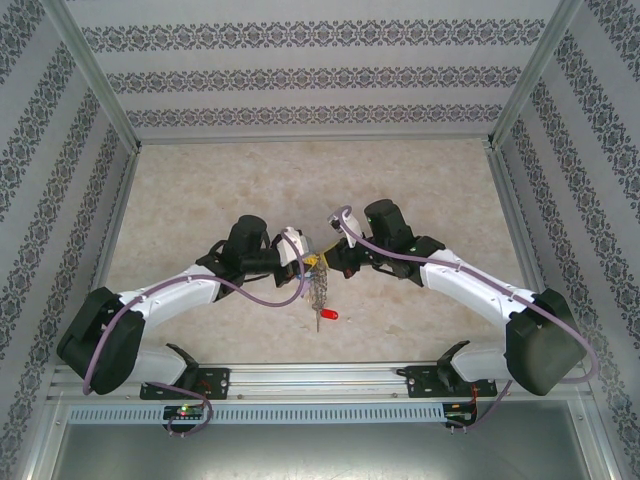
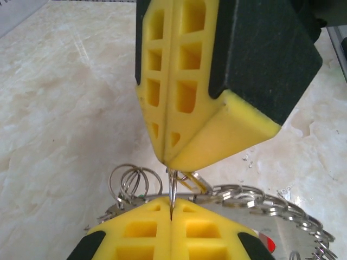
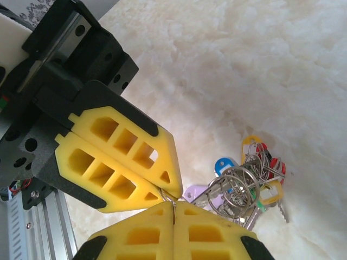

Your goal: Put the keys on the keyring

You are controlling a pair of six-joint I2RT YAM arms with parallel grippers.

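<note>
Left fingers [image 2: 135, 230] and right fingers [image 3: 209, 233] both pinch the keyring [image 3: 238, 187] between them, tips almost meeting.

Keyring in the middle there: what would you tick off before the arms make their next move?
1. Left gripper shut on the thin metal piece: ok.
2. Right gripper shut on that same piece, tip to tip with the left: ok.
3. Pinched piece is a loose key rather than the keyring itself: no.
4. Red tag in the overhead view belongs to a key already threaded on: ok.
5. Keyring lifted off the table: ok.
</note>
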